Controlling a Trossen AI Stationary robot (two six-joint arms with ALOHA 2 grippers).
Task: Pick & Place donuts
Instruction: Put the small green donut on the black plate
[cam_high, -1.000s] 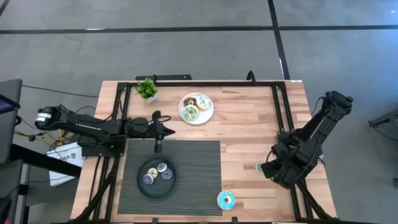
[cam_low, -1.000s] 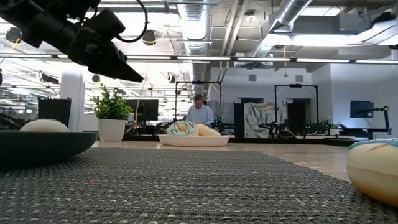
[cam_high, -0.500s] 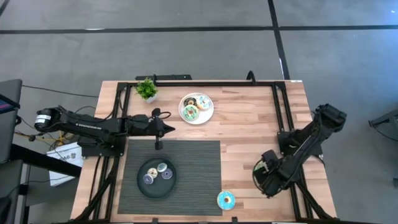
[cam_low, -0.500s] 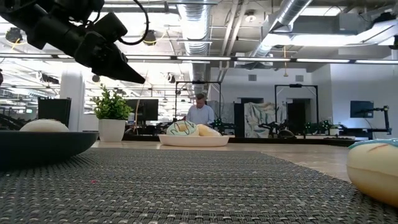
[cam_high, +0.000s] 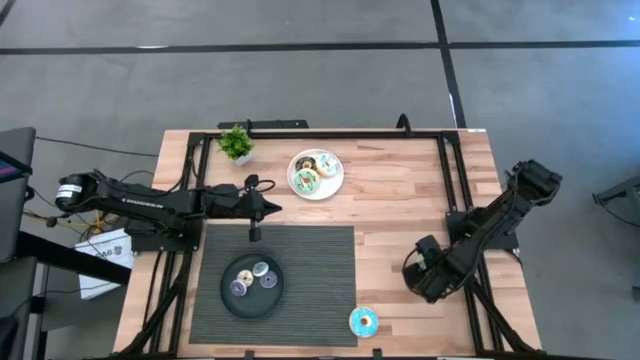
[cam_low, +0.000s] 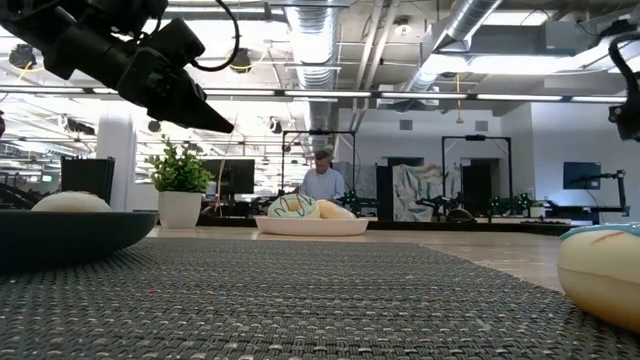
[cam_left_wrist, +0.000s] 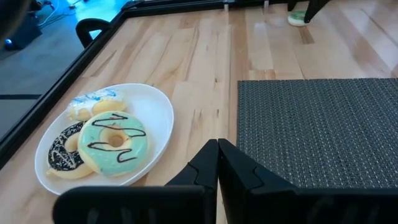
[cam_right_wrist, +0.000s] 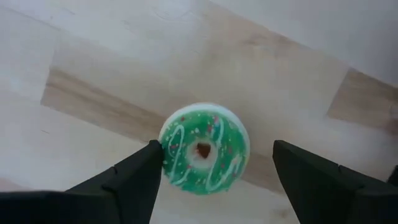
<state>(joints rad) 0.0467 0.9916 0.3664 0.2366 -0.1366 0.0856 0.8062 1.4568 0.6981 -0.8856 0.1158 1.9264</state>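
I have the right end effector (cam_right_wrist: 211, 171) hanging over a small green donut (cam_right_wrist: 204, 148) that lies flat on the bare wood of the desk (cam_high: 400, 215), off the right edge of the grey mat (cam_high: 320, 260). Its fingers (cam_right_wrist: 134, 174) stand wide apart, one on each side of the ring, holding nothing.

The left end effector (cam_left_wrist: 217, 162) is pinched fully shut and empty, parked above the mat's far edge, with the white plate (cam_left_wrist: 158, 112) just beyond it. That plate carries three larger donuts (cam_left_wrist: 113, 138): green, chocolate and white. A blue donut (cam_high: 363, 321) sits by the mat's near right corner, and the black dish (cam_high: 252, 287) on the mat holds four coin-sized ones.

My worry is the descent. The green ring looks closer to one finger than the other, so I judge that finger could touch first and skid it across the smooth wood. It is also low and flat, so closing too high would likely miss it.
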